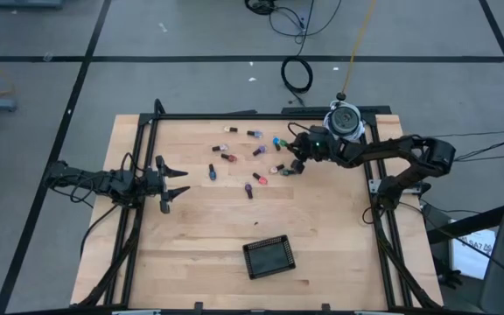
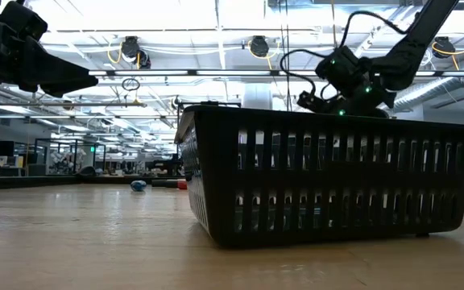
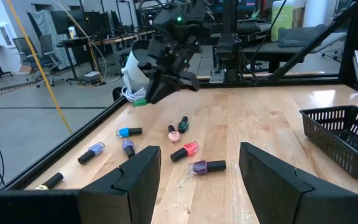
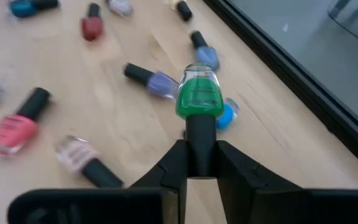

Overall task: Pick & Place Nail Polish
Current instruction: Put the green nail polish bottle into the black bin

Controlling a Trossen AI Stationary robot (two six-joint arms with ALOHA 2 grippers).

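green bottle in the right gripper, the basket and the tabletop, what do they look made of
Green bottle: clear glossy body, glass or hard plastic, with highlights on its shoulder; the right gripper pinches its matte black cap, probably plastic. Basket: black, slotted walls, looks like moulded plastic with a dull sheen. Tabletop: pale wood in planks, grain and seams visible, smooth satin finish.

A black basket (image 1: 269, 256) sits on the wooden tabletop (image 1: 322, 227) near its front edge, about midway along and a little right. Beyond the far edge, a coiled black cable (image 1: 297, 75) lies on the grey floor (image 1: 191, 87).
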